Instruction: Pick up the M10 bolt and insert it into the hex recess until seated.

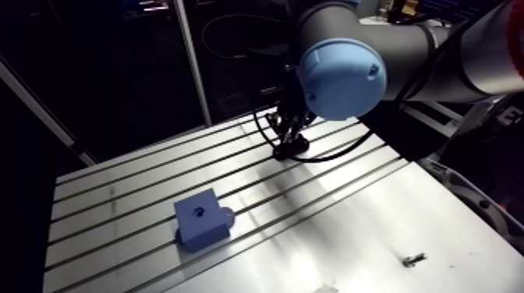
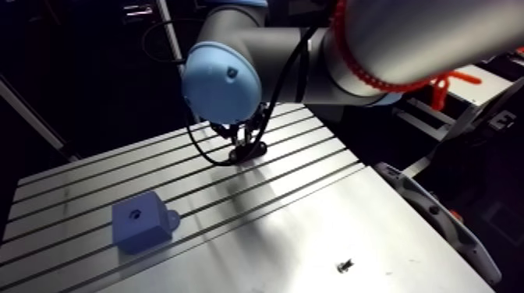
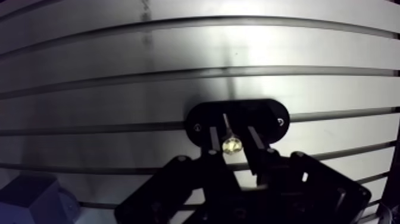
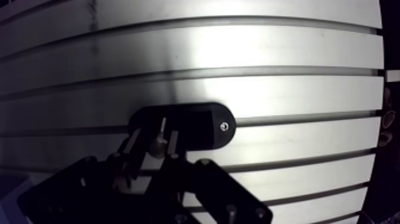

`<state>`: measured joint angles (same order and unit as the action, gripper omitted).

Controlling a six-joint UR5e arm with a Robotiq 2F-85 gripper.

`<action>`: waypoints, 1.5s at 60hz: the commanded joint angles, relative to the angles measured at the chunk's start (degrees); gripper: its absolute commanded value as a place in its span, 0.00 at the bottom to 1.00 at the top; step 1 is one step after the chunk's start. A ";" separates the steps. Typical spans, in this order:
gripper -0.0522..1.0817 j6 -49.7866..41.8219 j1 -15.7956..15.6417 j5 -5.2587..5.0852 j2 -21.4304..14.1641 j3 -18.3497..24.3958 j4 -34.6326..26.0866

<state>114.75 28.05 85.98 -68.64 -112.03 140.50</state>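
Observation:
A shiny bolt (image 3: 231, 143) sits in a black oval holder (image 3: 271, 116) on the slotted table, its thin shaft pointing away from me. My gripper (image 3: 232, 132) is low over the holder. Its two fingers (image 3: 212, 138) straddle the bolt head with a narrow gap on each side, so it is open. In the arm view the gripper (image 1: 290, 134) hangs over the holder (image 1: 292, 150) at the far part of the table. A blue block (image 1: 203, 220) with a round hole in its top stands at the front left, well apart from the gripper.
A small metal screw-like piece (image 1: 413, 259) lies alone near the table's front right. A corner of the blue block (image 3: 33, 202) shows beside the gripper in the wrist view. The table's right edge (image 1: 468, 195) runs close to the arm's base side.

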 commanded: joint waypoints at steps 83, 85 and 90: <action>0.67 0.09 0.00 0.12 -0.04 -0.27 -0.09; 0.68 0.09 0.00 0.11 -0.04 -0.26 -0.09; 0.69 0.09 0.00 0.11 -0.04 -0.25 -0.09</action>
<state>114.86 28.04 86.10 -68.61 -112.30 140.41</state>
